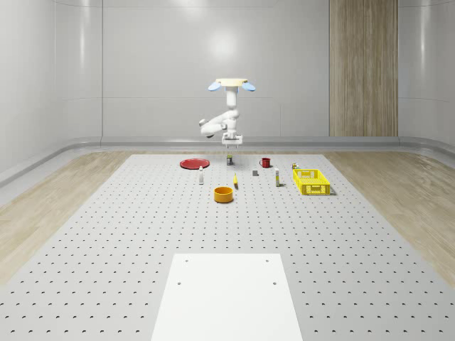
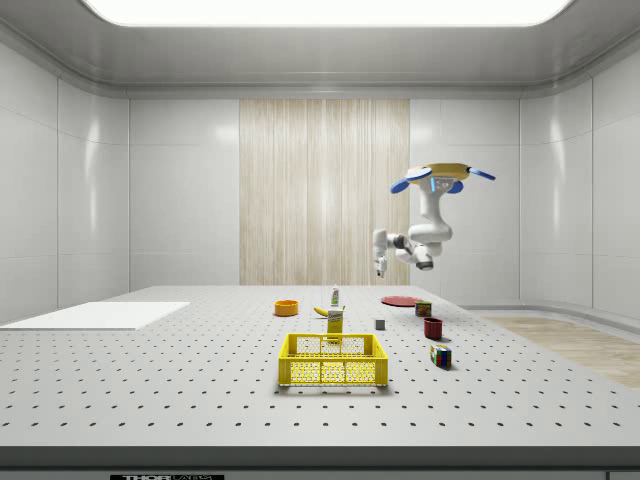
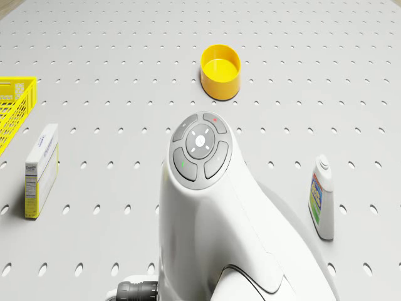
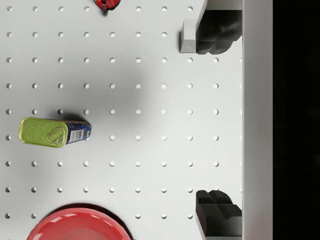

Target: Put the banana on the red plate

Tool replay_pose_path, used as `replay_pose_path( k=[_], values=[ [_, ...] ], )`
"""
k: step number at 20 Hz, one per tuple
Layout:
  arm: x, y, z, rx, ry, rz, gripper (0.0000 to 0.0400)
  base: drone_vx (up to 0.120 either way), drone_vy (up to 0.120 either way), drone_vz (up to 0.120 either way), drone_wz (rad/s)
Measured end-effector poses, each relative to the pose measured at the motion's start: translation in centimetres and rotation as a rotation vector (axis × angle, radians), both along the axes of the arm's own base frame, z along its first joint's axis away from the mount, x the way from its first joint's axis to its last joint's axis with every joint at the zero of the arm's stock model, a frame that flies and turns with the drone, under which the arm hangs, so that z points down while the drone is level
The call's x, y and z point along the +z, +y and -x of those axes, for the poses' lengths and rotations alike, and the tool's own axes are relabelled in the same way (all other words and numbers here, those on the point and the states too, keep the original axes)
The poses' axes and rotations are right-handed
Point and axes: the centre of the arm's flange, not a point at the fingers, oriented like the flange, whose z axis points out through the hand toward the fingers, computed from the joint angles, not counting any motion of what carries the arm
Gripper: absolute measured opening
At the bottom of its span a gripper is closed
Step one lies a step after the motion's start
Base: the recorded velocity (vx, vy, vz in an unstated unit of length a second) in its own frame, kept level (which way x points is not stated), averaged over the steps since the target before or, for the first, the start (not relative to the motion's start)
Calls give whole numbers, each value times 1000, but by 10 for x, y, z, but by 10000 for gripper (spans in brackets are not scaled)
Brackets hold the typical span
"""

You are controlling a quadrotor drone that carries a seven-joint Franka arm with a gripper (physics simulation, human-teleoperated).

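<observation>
On grey pegboard table (image 1: 106, 234), pale-walled room: yellow banana (image 1: 235, 181); red plate (image 1: 193, 163); drone (image 1: 230, 84) hovering; gripper (image 4: 214, 122) spread wide, empty.

Side view. I hover as a drone (image 2: 441, 178) above the table's (image 2: 150, 370) far end, near the red plate (image 2: 402, 300). My gripper (image 2: 379, 267) hangs above bare table beside the plate. The banana (image 2: 322, 312) lies behind the yellow basket (image 2: 333, 361).

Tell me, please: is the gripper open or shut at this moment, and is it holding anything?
Open and empty. In the wrist view the two fingertips stand far apart with only bare table between them, and the gripper hangs in the air above the table.
</observation>
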Motion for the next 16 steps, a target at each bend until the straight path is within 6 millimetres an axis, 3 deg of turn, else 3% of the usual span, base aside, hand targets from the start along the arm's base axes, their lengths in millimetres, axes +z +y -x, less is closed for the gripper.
replay_pose_path(
  k=[3,7,16],
  values=[
    [0,0,0,0,0,1,400,120,0,0,0],
    [0,0,0,0,0,2,400,120,80,-10,0],
    [0,0,0,0,0,3,400,120,0,-120,0]
  ],
)
